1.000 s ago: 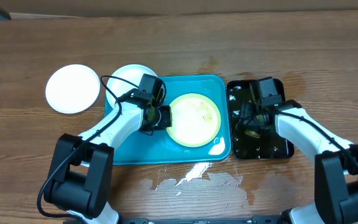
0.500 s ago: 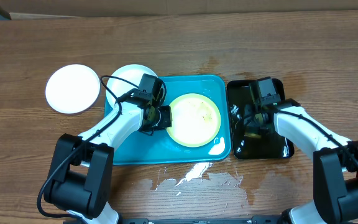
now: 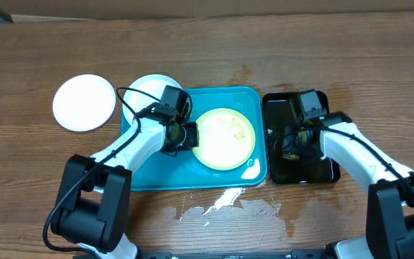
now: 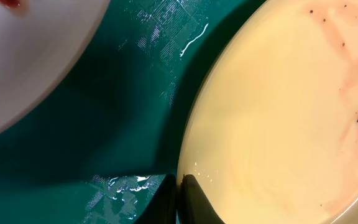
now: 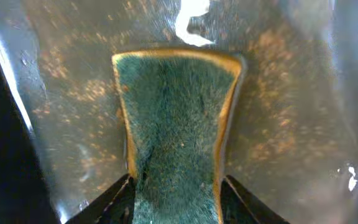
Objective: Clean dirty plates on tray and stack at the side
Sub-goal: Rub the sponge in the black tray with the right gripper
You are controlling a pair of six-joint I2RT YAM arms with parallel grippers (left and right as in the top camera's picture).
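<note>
Turquoise plastic takes the middle of the wooden table [image 3: 379, 57]. The tray [image 3: 149, 173] lies flat there, streaked with water. The yellow-green plate [image 3: 225, 138] sits flat in its right half, with faint reddish smears and a few dark specks on its face.

My left gripper [image 3: 187, 134] is at that plate's left edge, pinched almost fully together on the thin rim. One fingertip is on the plate's face and the other is on the tray side of the rim.

A white plate [image 3: 144, 90] overlaps the tray's far-left corner. The left wrist view shows a small red smear near its edge. Another white plate [image 3: 84, 102] lies on the bare wood, well apart from the tray to its left, and its face looks clean from overhead.

Just beside the tray on the right is the black tray [image 3: 315, 169], its bottom wet and glistening. My right gripper [image 3: 293, 144] reaches down into it, closed partway on the sponge [image 5: 176, 124]. The sponge has a dark green scouring face with a yellow edge. It is squeezed narrower where my two fingers press its sides, and its free end points away from my wrist over the wet black bottom.

A puddle [image 3: 225, 205] spreads on the wood in front of the turquoise tray.
</note>
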